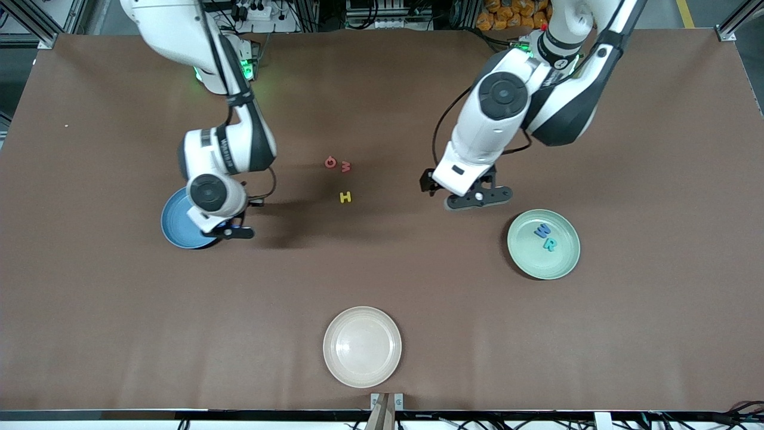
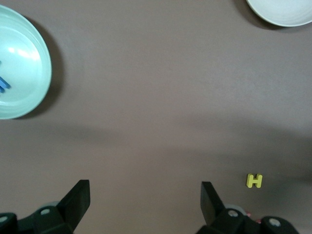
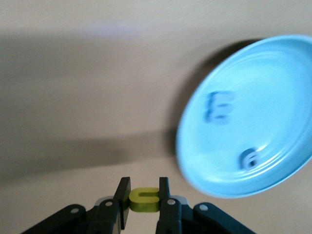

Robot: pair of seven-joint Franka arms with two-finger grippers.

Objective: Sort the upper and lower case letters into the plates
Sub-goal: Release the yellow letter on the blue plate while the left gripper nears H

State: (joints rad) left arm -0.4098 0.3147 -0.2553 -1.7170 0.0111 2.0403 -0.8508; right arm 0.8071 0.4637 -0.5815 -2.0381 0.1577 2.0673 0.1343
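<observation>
My right gripper (image 3: 143, 185) is shut on a small yellow u (image 3: 144, 200) and hangs beside the rim of the blue plate (image 1: 176, 224), seen too as the right gripper (image 1: 234, 232). In the blue plate (image 3: 273, 83) lie a dark blue m (image 3: 218, 107) and a g (image 3: 248, 158). My left gripper (image 2: 145, 197) is open and empty over bare table, shown also as the left gripper (image 1: 477, 197), beside the mint plate (image 1: 561, 266). That plate holds a blue W (image 1: 542, 230) and a teal R (image 1: 550, 243). A yellow H (image 1: 345, 197), a red W (image 1: 345, 166) and a pink Q (image 1: 330, 162) lie mid-table.
A cream plate (image 1: 362, 346) stands near the table's front edge, nearer to the front camera than the loose letters. In the left wrist view the yellow H (image 2: 254, 181), the mint plate (image 2: 29, 63) and the cream plate (image 2: 282, 12) show.
</observation>
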